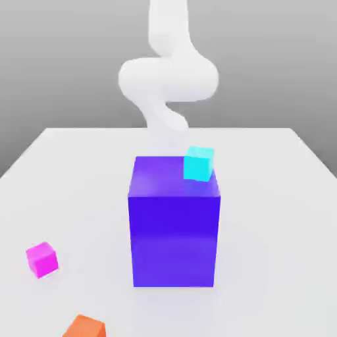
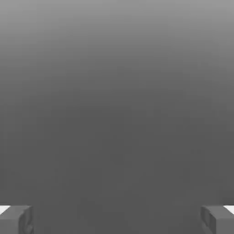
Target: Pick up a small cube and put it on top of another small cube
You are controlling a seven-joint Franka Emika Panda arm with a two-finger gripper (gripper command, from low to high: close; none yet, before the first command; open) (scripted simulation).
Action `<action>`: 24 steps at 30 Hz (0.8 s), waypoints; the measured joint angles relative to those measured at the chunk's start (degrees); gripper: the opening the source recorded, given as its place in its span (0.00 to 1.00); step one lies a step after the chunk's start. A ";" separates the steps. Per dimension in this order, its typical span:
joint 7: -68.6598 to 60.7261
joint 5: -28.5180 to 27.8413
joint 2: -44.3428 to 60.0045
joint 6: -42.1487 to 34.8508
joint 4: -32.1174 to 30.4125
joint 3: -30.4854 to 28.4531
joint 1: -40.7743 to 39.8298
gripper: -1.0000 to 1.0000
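- Grey backdrop rises behind a pale white table (image 1: 276, 197), where every object sits.
- Behind the big blue-violet block (image 1: 174, 224), the white arm (image 1: 168, 79) curls upward; its lower end is hidden by the block.
- On the hand view, the gripper (image 2: 117, 218) has its two grey fingertips (image 2: 16, 219) set far apart at opposite edges, jaws spread wide with nothing between them, only plain grey ahead.
- The small cube (image 1: 43, 259), bright magenta, rests on the table toward the exterior view's left, well apart from the jaws and untouched.
- A small cyan cube (image 1: 198, 163) sits on the block's top, near its far corner on the exterior view's right.
- A small orange cube (image 1: 85, 327) lies at the near edge, near the magenta one.
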 joint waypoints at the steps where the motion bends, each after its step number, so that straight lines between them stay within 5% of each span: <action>1: -2.22 -0.32 1.59 0.84 -0.59 -1.27 0.30 0.50; 14: -31.50 -1.11 20.21 10.90 -7.62 -18.24 3.40 0.50; 24: -58.77 5.12 35.57 18.62 -13.01 -29.98 4.13 0.50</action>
